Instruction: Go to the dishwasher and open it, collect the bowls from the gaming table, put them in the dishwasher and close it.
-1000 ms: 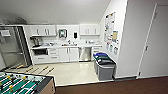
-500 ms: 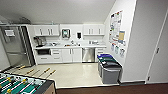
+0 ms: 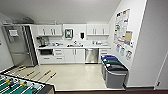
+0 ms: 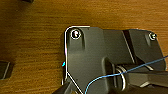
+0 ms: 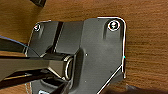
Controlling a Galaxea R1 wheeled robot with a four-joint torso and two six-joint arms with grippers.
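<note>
The dishwasher (image 3: 91, 55) is a stainless-steel front under the white counter (image 3: 75, 47) at the far wall of the kitchenette, and its door is closed. It stands a few metres ahead of me across pale floor. The bowls are out of view. In both wrist views, my arms' dark plates hang over brown wood-grain floor (image 4: 37, 37) (image 5: 145, 37), with nothing held in sight.
A table-football table (image 3: 17, 86) with a green field and rods juts in at the lower left. Blue, green and grey waste bins (image 3: 113, 71) stand against the right wall under posters (image 3: 122, 32). A tall steel fridge (image 3: 18, 46) is at the left.
The whole head picture has shifted a little right and down, so the camera has moved toward the kitchenette. Nothing in the room has moved.
</note>
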